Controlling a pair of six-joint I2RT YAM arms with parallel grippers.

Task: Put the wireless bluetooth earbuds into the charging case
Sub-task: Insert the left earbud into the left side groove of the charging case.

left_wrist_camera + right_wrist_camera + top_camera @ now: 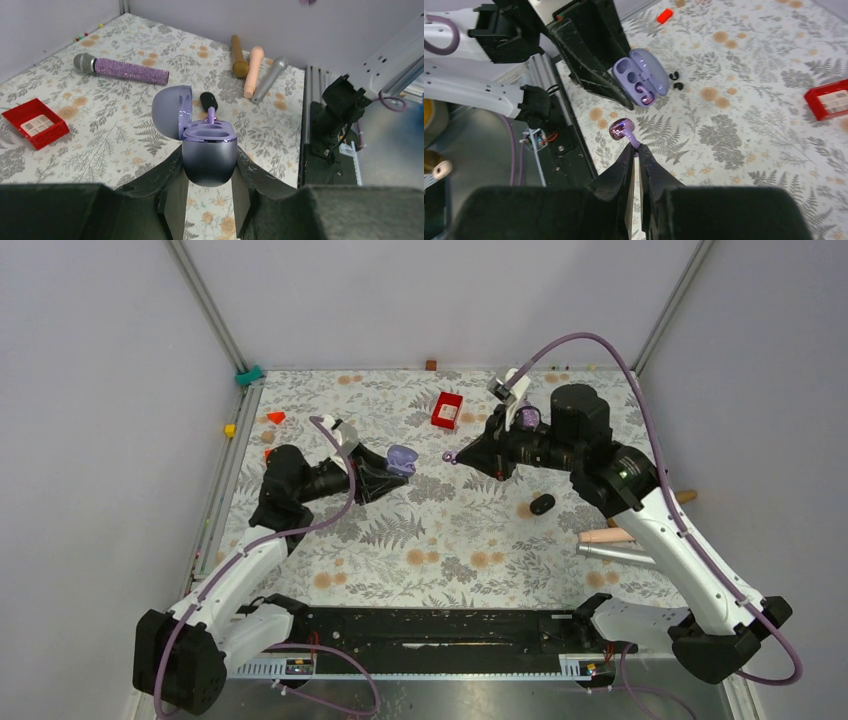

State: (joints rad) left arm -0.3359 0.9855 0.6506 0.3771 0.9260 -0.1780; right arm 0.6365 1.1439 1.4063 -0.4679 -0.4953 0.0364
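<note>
— Grey walls boxed in your fern-print counter (440, 540). A red box (447, 410) sat toward the back and a black oval (542, 504) lay right of centre.

— Where was the case?

— Your left jaws held it. The case (208, 150) was pinched by its lower shell, one jaw on each side, raised off the counter left of centre. Its lid (172, 107) stood swung open and the wells faced up.

— And the right side?

— Your right jaws were almost closed, nipping the stem of a glossy purple bud (620, 130). You had it clear of the counter just right of the case, near it but not touching.

— The other bud?

— A second purple piece (646, 97) showed at the rim of the case, on the side facing your right jaws. You couldn't tell from any view whether it was seated. Two tiny black bits (678, 86) showed just past the case, parts of your left gripper's far jaw.

— Anything else around you?

— A glitter microphone (125, 70) lay toward the back right. Three handles lay close together near the right edge: brass (239, 50), peach (252, 70) and silver (270, 77). A small orange cone (276, 417) stood at the back left.
</note>
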